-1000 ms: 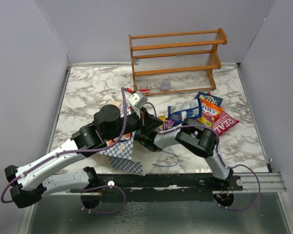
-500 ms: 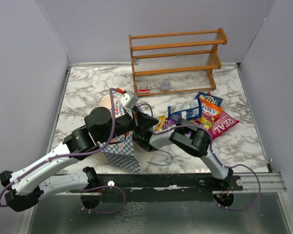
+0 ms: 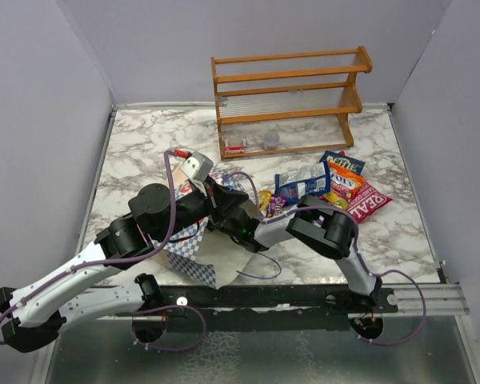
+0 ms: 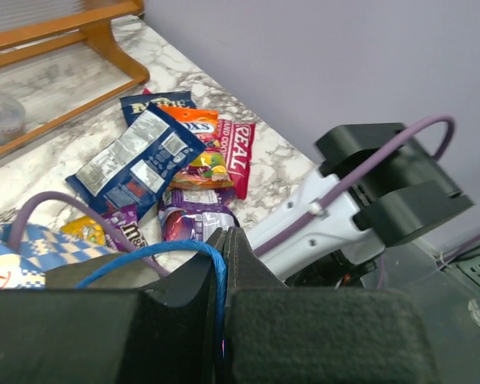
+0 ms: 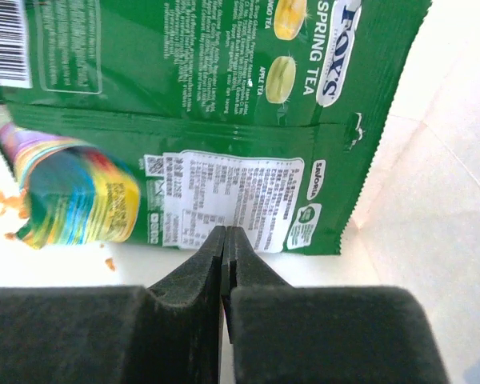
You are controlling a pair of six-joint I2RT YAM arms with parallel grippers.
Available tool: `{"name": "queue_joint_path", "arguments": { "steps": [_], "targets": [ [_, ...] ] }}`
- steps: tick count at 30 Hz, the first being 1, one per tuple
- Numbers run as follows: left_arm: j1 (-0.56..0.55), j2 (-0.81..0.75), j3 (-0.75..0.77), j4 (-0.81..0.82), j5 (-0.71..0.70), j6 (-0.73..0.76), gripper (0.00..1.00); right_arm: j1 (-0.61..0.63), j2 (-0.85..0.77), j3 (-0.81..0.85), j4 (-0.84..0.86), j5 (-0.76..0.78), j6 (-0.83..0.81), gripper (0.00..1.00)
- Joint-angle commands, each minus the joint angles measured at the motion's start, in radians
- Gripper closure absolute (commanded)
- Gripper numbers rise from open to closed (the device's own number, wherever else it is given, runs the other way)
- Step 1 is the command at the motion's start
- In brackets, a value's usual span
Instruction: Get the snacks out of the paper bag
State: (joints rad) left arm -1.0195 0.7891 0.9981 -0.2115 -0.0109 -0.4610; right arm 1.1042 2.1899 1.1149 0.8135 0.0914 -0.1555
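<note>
White marble table (image 3: 144,152) with grey veins. Cream paper bag (image 3: 190,244) with a blue-and-white checkered band and a bright blue cord handle (image 4: 168,250). Orange-brown wooden rack (image 3: 358,88). Snacks include: red packet (image 3: 374,200) lettered white, dark blue packet (image 4: 136,160), purple packet (image 4: 194,222), green packet (image 5: 224,80).

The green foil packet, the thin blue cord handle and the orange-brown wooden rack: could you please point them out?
Green foil packet (image 5: 184,96): right wrist view, printed back panel.
Thin blue cord handle (image 4: 176,247): left wrist view, arched top.
Orange-brown wooden rack (image 3: 288,88): top external view, middle rail.
</note>
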Motion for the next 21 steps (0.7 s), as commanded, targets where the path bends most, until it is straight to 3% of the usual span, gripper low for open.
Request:
{"name": "queue_joint_path", "arguments": {
  "steps": [1, 7, 14, 21],
  "targets": [
    [-0.009, -0.037, -0.017, -0.016, -0.109, 0.009, 1.0, -0.001, -0.131, -0.113, 0.076, -0.024, 0.002, 0.99],
    [-0.009, -0.09, -0.039, -0.026, -0.164, 0.015, 1.0, -0.002, -0.255, -0.259, 0.138, -0.036, 0.044, 0.99],
    [-0.01, -0.105, -0.04, 0.0, -0.144, 0.006, 1.0, -0.002, -0.291, -0.313, 0.122, -0.041, 0.098, 0.98],
    [-0.009, -0.047, -0.022, 0.082, -0.059, -0.009, 1.0, -0.001, -0.306, -0.323, 0.038, -0.161, 0.276, 0.75]
  ]
}}
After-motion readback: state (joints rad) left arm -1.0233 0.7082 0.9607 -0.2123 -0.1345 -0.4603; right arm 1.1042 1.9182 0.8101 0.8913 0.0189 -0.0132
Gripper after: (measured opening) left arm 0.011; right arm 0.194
